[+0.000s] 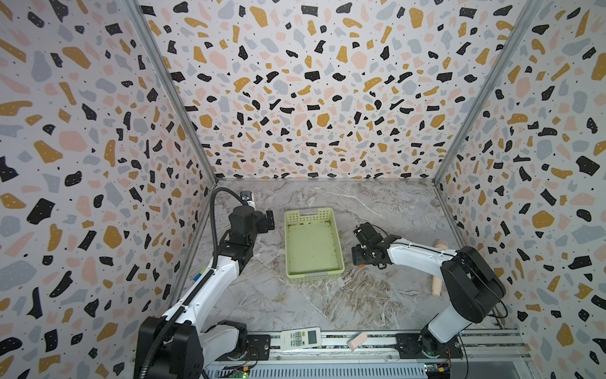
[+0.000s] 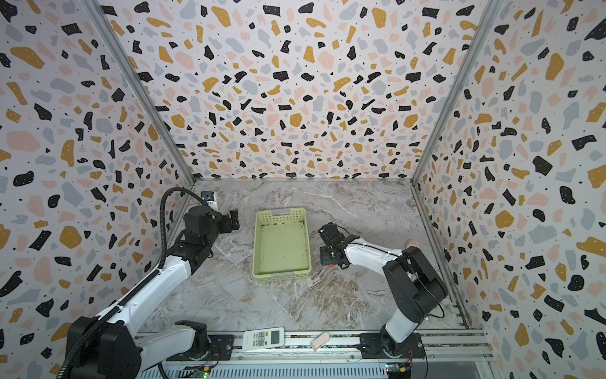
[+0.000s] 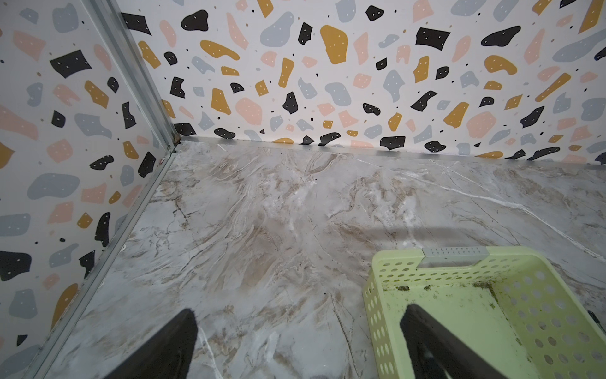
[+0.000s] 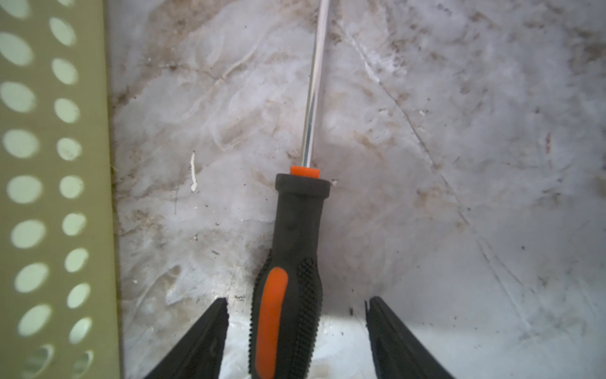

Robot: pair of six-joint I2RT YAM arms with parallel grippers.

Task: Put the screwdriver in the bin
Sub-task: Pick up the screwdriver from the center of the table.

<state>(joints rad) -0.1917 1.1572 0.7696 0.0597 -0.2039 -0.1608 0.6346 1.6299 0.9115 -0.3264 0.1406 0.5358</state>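
Observation:
The screwdriver (image 4: 296,229) lies on the marble table just right of the bin, its black handle with an orange inlay between my right gripper's fingers and its metal shaft pointing away. My right gripper (image 4: 298,300) is open, with a gap on each side of the handle. In both top views the wrist hides the tool except an orange tip (image 1: 361,265). The pale yellow-green bin (image 1: 310,213) stands mid-table with nothing in it; its perforated wall (image 4: 59,197) is close to the right gripper (image 1: 359,254). My left gripper (image 3: 300,308) hangs open by the bin's far left corner (image 3: 393,259).
A white remote (image 1: 300,339) and a pink block (image 1: 357,341) lie on the front rail. A wooden rolling pin (image 1: 436,288) lies at the right, partly behind the right arm. Nothing sits in the back left corner. Patterned walls enclose three sides.

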